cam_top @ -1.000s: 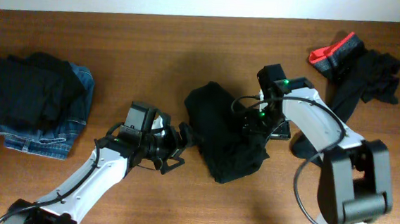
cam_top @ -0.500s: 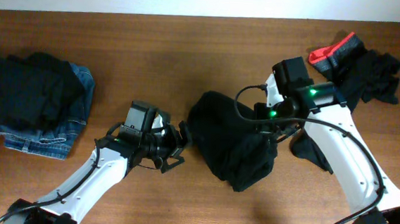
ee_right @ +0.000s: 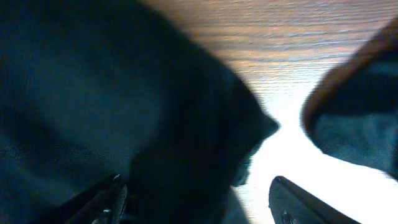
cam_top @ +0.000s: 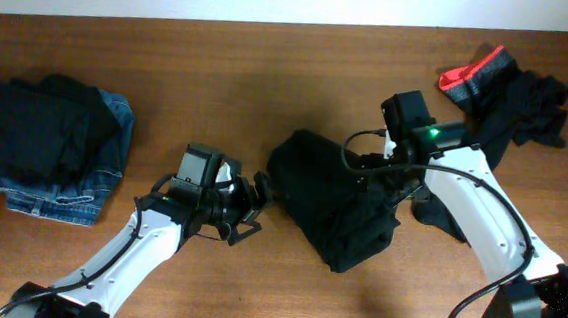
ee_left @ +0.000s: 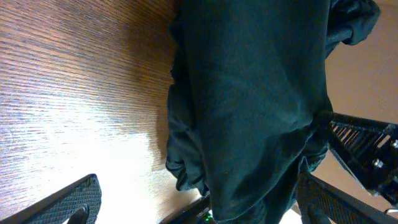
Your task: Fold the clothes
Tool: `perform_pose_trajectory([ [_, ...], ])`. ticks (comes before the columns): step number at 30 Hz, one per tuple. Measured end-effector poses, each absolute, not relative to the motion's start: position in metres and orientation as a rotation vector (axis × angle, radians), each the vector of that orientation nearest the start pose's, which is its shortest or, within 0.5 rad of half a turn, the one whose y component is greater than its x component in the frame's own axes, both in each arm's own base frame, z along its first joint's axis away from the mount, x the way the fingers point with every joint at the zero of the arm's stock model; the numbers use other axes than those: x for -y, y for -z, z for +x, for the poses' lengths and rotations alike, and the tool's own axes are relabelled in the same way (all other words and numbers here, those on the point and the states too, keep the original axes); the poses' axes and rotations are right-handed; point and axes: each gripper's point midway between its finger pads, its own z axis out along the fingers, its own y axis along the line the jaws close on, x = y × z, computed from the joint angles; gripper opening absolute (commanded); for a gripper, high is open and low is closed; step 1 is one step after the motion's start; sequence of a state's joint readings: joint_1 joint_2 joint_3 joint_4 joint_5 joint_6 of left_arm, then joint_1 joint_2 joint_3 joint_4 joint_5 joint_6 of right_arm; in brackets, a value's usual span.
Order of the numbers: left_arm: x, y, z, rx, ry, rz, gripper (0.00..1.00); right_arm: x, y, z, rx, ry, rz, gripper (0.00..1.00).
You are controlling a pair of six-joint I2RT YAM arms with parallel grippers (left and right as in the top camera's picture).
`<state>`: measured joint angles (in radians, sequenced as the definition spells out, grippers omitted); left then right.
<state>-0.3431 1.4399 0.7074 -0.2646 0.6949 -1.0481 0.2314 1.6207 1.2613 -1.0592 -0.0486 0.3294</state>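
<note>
I have the black garment (cam_top: 326,197) bunched in the middle of the table (cam_top: 270,68), between the two arms, because that is the one spot both can reach for a fold. My left end effector (cam_top: 252,209) sits low at the garment's left edge with its jaws spread wide and nothing in them. In the left wrist view the cloth fills the space ahead of the fingers, so I judge it is lined up to pinch that near hem. My right end effector (ee_right: 196,186) hangs over the garment's right side, also spread wide. Its wrist view shows dark cloth under one finger and bare wood under the other, so it grips nothing. On the far left a folded black piece (cam_top: 35,132) lies on the denim jeans (cam_top: 102,181), which I read as the finished stack, kept well apart. At the upper right a red-edged piece (cam_top: 475,72) and a black tangle (cam_top: 528,106) wait unfolded, close to the right arm's side.
</note>
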Motion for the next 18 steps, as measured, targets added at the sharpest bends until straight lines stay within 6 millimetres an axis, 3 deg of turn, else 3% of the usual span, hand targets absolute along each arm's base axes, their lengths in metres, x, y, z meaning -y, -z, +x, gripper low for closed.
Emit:
perform_pose_trajectory([
  [2,0.211,-0.083,0.264,-2.772,1.328,-0.696,0.99,-0.078,-0.105,0.312,-3.001,-0.144,0.151,0.61],
  [3,0.211,-0.083,0.264,-2.772,1.328,-0.696,0.99,-0.078,-0.106,0.313,-3.000,-0.165,0.144,0.52],
  [4,0.211,-0.083,0.264,-2.772,1.328,-0.696,0.99,-0.079,-0.109,0.313,-2.996,-0.192,0.133,0.41],
  [5,0.211,-0.083,0.264,-2.772,1.328,-0.696,0.99,-0.082,-0.113,0.314,-2.987,-0.227,0.112,0.23],
  [7,0.211,-0.083,0.264,-2.772,1.327,-0.696,0.99,-0.089,-0.123,0.314,-2.961,-0.289,0.086,0.04],
  [13,0.211,-0.083,0.264,-2.771,1.323,-0.697,0.99,-0.104,-0.159,0.303,-2.885,-0.447,0.034,0.04],
  [18,0.212,-0.086,0.269,-2.749,1.335,-0.678,0.99,-0.112,-0.162,0.299,-2.886,-0.516,0.015,0.04],
])
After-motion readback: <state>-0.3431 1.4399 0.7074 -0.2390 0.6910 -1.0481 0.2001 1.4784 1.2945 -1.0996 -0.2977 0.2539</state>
